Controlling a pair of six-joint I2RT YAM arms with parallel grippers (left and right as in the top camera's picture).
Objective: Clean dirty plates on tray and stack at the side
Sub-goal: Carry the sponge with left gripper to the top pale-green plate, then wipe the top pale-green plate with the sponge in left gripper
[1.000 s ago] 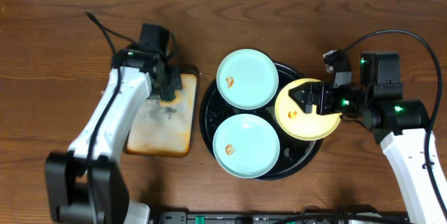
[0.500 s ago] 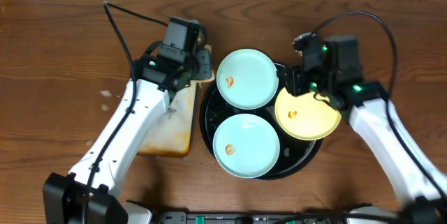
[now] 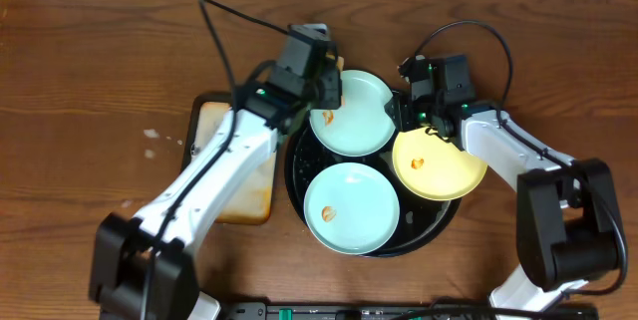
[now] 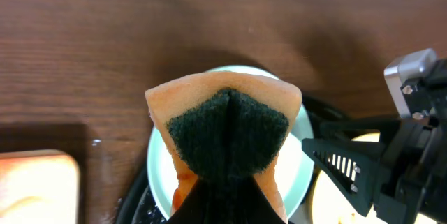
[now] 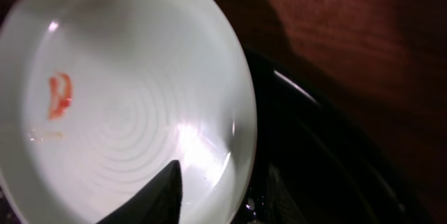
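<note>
Three dirty plates sit on the black tray (image 3: 295,172): a far mint-green plate (image 3: 359,121), a near mint-green plate (image 3: 351,208) and a yellow plate (image 3: 439,165), each with an orange smear. My left gripper (image 3: 324,89) (image 4: 227,203) is shut on an orange sponge with a dark green pad (image 4: 225,130), held over the far plate's left part (image 4: 159,175). My right gripper (image 3: 404,113) (image 5: 227,189) straddles that plate's right rim (image 5: 244,123), one finger (image 5: 154,196) lying on the plate's inner face and the other dim outside the rim, closing on it.
A rectangular orange-stained tray (image 3: 234,175) lies left of the black tray, partly under my left arm. Bare wooden table (image 3: 80,111) surrounds both trays. The two grippers are close together over the far plate. Cables loop above each arm.
My left arm carried the sponge right, from the stained tray to over the far mint plate. My right gripper left the yellow plate, swung to the far plate's right rim, and its jaws narrowed.
</note>
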